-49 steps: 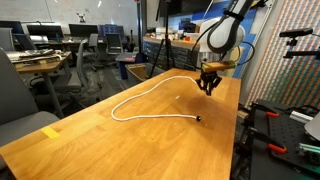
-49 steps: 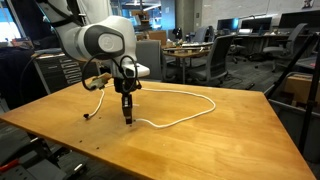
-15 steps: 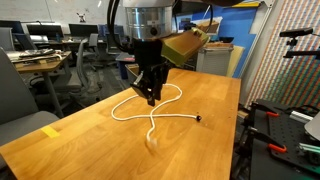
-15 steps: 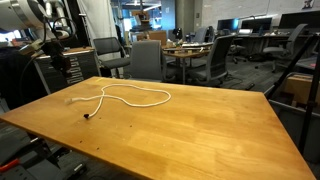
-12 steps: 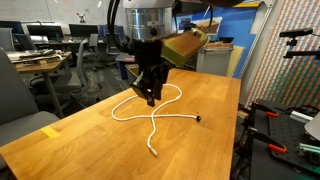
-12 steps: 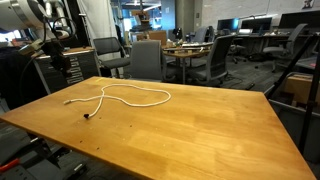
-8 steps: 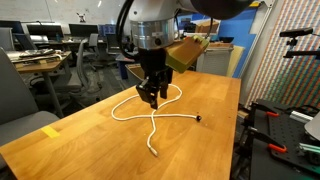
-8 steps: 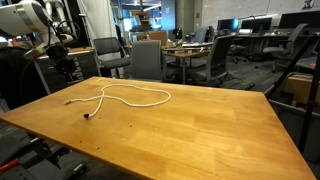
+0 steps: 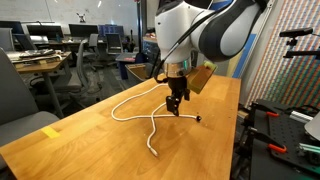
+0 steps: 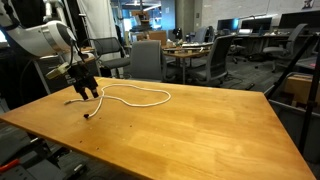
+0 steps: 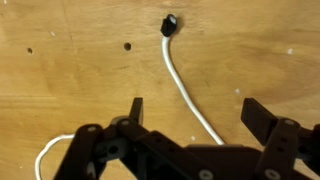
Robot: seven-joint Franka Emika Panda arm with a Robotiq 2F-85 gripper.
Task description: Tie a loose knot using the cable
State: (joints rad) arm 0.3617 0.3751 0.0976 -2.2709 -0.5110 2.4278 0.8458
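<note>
The cable (image 9: 114, 113) is a thin white cord lying on the wooden table (image 9: 90, 150) in a loose loop (image 10: 166, 96) with its two tails crossing. One tail ends in a small dark plug (image 9: 199, 118), also seen in the wrist view (image 11: 168, 24). My gripper (image 9: 175, 104) hangs just above the table over that tail, near the loop's crossing (image 10: 88, 93). In the wrist view the gripper (image 11: 198, 112) is open, its black fingers (image 11: 262, 118) wide apart, with the cord on the wood below running between them, untouched.
A yellow tape strip (image 9: 50, 131) lies near one table edge. Office chairs (image 10: 148, 58) and desks stand beyond the far side. Black stands and gear (image 9: 285, 130) crowd the side next to the robot's base.
The gripper has opened and let the white tail drop onto the table. The arm then swung across and down towards the tail with the dark plug.
</note>
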